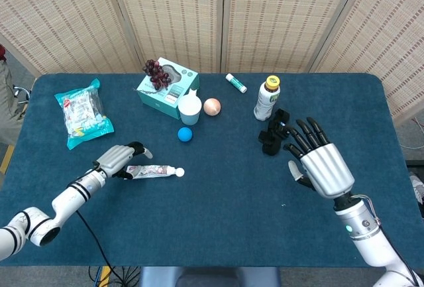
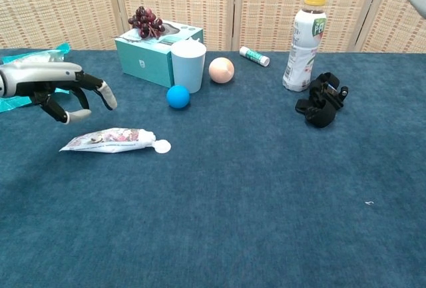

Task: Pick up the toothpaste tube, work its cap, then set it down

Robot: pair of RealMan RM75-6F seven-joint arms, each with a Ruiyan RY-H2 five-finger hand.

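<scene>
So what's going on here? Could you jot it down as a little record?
toothpaste tube: lying flat on the blue table, white cap pointing right
left robot hand: hovering above the tube's tail end, fingers apart, holding nothing
right robot hand: open, raised, beside the black object
nearby: blue ball, white cup, drink bottle

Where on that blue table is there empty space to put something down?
The near half is bare, between the toothpaste tube and the right hand. So is the far right corner past the bottle. It is crowded around the teal box, cup and two balls.
</scene>
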